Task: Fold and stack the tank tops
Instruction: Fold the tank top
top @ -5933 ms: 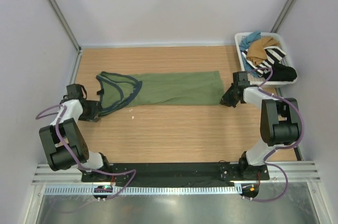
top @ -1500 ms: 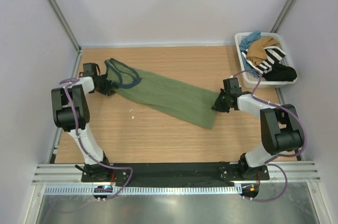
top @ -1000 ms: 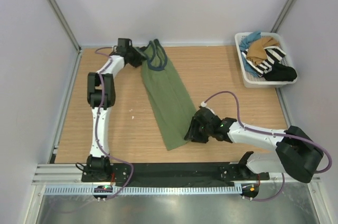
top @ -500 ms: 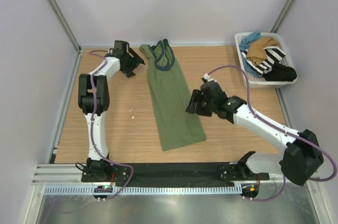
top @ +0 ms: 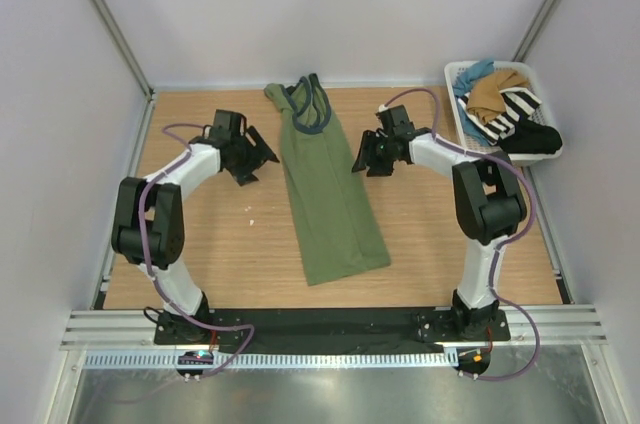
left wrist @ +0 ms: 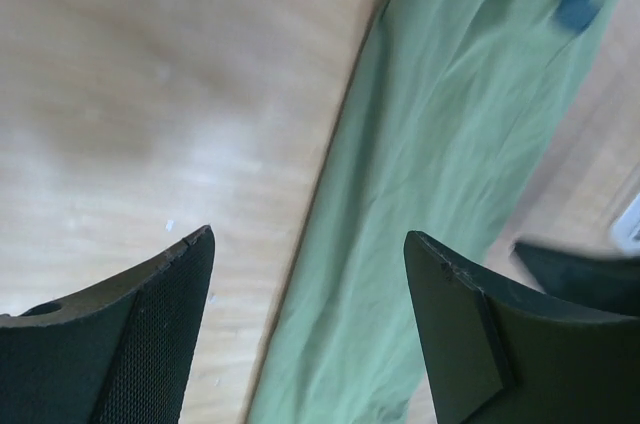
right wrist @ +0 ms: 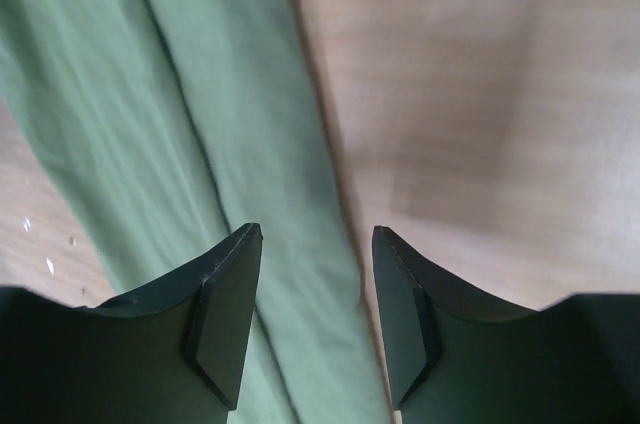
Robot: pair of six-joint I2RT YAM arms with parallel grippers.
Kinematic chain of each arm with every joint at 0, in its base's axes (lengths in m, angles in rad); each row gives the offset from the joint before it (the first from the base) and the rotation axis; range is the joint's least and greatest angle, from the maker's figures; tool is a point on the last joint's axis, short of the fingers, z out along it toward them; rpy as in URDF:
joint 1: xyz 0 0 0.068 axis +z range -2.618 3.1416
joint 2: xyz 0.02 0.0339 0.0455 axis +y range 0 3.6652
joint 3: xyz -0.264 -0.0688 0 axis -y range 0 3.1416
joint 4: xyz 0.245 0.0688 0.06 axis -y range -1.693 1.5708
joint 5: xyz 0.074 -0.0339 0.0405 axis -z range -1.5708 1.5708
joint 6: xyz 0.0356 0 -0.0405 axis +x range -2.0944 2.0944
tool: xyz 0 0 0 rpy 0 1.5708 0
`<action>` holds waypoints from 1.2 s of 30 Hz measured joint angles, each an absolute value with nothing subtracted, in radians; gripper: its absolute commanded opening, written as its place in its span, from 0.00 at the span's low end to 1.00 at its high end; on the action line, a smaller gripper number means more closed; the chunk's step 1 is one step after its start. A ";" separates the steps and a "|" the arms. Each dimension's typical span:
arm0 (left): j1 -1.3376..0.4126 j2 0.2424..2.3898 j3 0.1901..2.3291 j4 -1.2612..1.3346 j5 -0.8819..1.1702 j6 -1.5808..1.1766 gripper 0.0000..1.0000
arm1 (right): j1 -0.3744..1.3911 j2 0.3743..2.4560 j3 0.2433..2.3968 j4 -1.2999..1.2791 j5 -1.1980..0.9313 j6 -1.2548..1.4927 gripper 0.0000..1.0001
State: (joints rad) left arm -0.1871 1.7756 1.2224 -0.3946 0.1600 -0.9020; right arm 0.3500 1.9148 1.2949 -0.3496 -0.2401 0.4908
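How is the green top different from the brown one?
The green top lies on the table; the brown top sits in the white basket. The green top is stretched out long and flat; the brown top is bunched among other clothes. The green top has dark trim; the brown top shows none. Both are soft cloth.

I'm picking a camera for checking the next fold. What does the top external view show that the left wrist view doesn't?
Only the top external view: the olive green tank top in full, lying lengthwise with its neck toward the far edge, and the basket holding the tan-brown tank top, the striped garment and the black garment. Only the left wrist view: the left gripper up close, open and empty above the top's edge. Both: the olive green tank top on the wooden table.
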 measured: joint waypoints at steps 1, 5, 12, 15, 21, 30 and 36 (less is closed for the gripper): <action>-0.199 1.752 1.179 -0.391 0.167 -0.905 0.77 | 0.341 1.950 1.325 -0.342 -0.249 0.488 0.57; -0.200 1.737 1.102 -0.370 0.189 -0.907 0.74 | 0.316 2.092 1.495 -0.341 -0.279 0.479 0.60; -0.221 1.748 1.092 -0.330 0.217 -0.905 0.73 | 0.310 2.297 1.774 -0.342 -0.336 0.461 0.61; -0.241 1.733 1.061 -0.329 0.215 -0.901 0.73 | 0.304 2.362 1.864 -0.344 -0.366 0.466 0.53; -0.248 1.720 1.052 -0.350 0.202 -0.875 0.74 | 0.295 2.462 1.988 -0.333 -0.406 0.505 0.15; -0.271 1.684 1.046 -0.362 0.207 -0.853 0.73 | 0.215 2.301 1.667 -0.179 -0.394 0.579 0.07; -0.357 1.668 1.029 -0.368 0.213 -0.852 0.73 | 0.152 2.198 1.526 -0.160 -0.331 0.589 0.42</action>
State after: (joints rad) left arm -0.3569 1.6684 1.0290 -0.3679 0.2127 -0.8516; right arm 0.1524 2.1979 1.5265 -0.1596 -0.3313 0.5892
